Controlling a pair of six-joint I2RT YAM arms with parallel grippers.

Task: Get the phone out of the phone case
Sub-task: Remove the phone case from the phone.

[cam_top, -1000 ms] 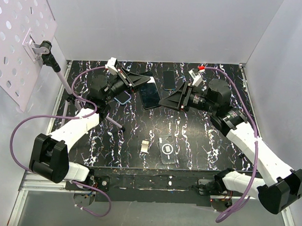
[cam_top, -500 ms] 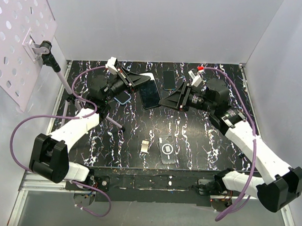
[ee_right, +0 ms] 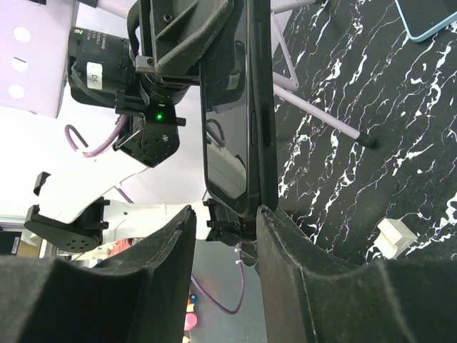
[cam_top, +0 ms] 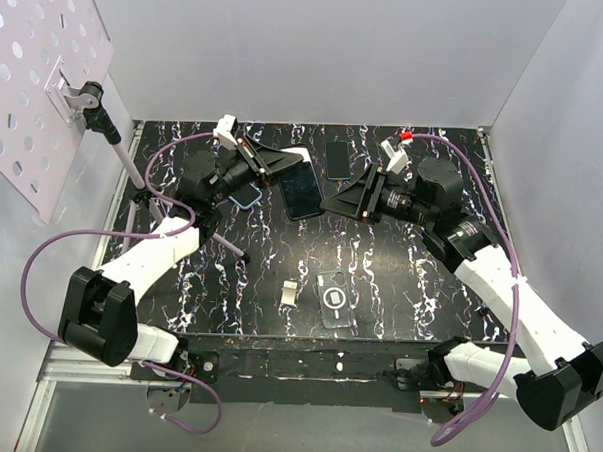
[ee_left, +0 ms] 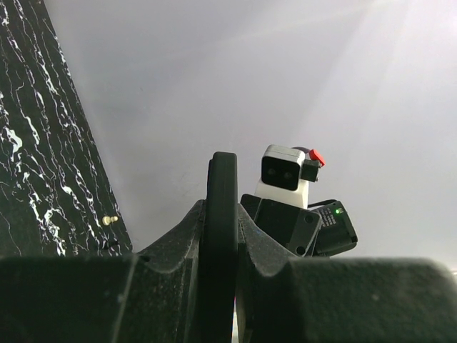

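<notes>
Right wrist | left end effector [cam_top: 272, 162] clamps phone [ee_right: 228, 128] | right end effector [ee_right: 225, 218]: grip unclear

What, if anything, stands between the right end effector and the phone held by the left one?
Nothing visible does. In the right wrist view the phone, clamped edge-on by the left end effector, sits straight ahead of the right end effector, in line with the gap between its open fingers.
</notes>
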